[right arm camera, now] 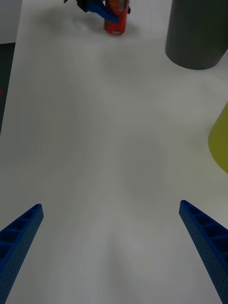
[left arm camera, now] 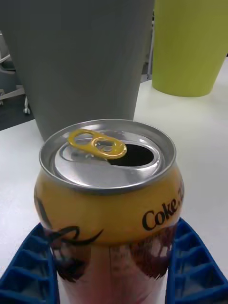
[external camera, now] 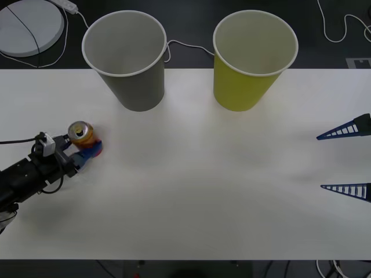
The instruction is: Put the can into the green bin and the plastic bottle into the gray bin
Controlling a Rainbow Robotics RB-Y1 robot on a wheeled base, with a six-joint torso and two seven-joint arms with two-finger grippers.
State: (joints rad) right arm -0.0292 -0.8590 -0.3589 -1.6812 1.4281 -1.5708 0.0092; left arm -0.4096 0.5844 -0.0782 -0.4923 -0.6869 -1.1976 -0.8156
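The can (external camera: 80,132) (left arm camera: 109,190), orange-red with an open metal top and a yellow pull tab, stands upright on the white table at the left. My left gripper (external camera: 90,147) (left arm camera: 111,232) is shut on it, a blue finger (left arm camera: 33,266) pressed against each side. The right wrist view shows the can (right arm camera: 116,21) and those blue fingers (right arm camera: 97,9) far off. The gray bin (external camera: 136,87) (left arm camera: 80,61) stands just behind the can. To its right is the green bin (external camera: 243,87) (left arm camera: 190,47). My right gripper (external camera: 348,159) (right arm camera: 114,247) waits open at the table's right edge. The plastic bottle is out of view.
A white round device (external camera: 29,26) with cables lies on the dark floor beyond the table's far left edge. Another cable (external camera: 339,29) runs behind the far right. A broad stretch of bare table (external camera: 203,185) lies between the two arms.
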